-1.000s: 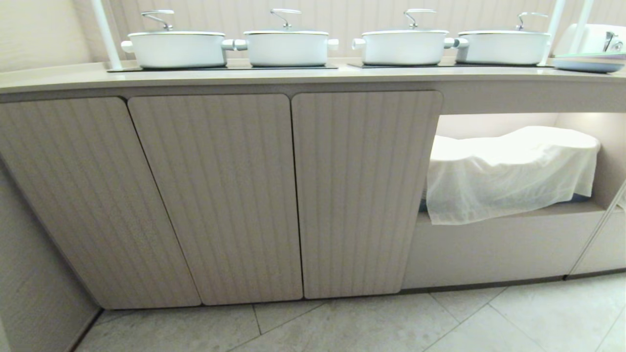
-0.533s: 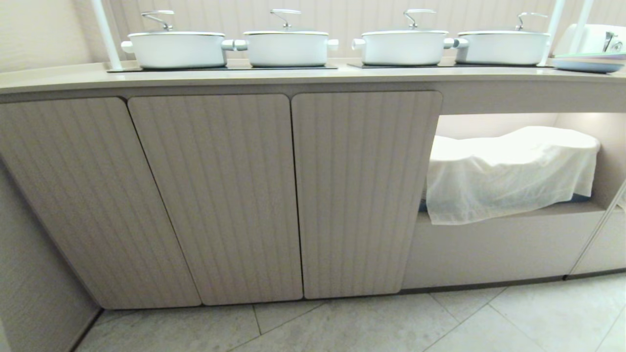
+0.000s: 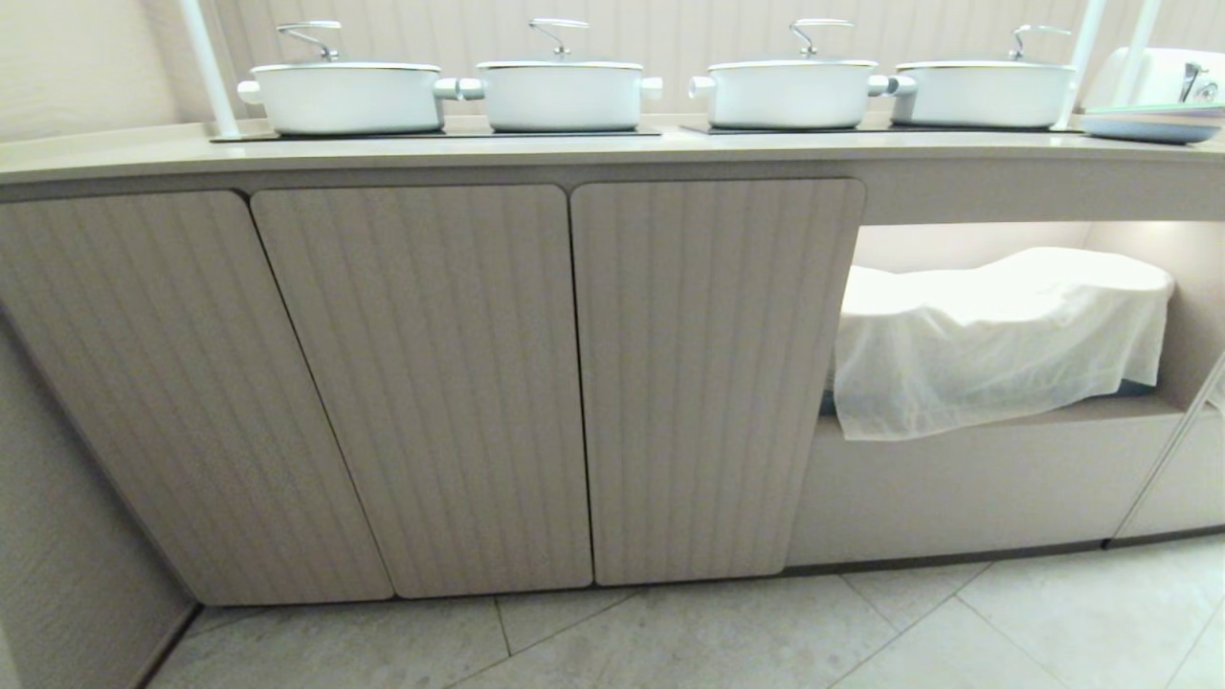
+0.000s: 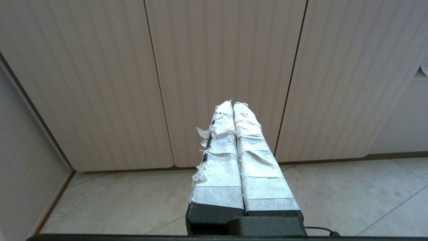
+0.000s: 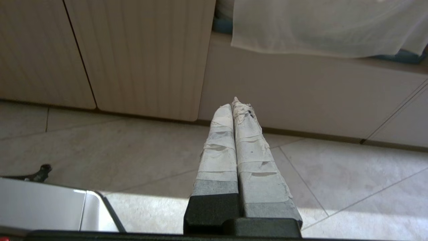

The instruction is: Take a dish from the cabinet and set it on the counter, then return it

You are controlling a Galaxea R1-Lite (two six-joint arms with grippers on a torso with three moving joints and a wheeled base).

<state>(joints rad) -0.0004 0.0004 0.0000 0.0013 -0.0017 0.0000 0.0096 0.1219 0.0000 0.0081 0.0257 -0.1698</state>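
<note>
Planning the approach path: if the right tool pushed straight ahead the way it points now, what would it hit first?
Probably the plain panel under the open niche, low down near the floor and just right of the fluted door. The right tool is shut and empty; depth is unclear.

Nothing visible has changed in the head view since earlier.

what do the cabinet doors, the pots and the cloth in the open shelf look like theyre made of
Cabinet doors: beige wood-look panel, matte, vertically fluted; probably laminate or veneer, the look leaves it open.
Pots: glossy white, likely enamelled metal, with lids bearing shiny metal handles.
Cloth: thin white fabric, slightly sheer, draping in soft folds over whatever it covers.
</note>
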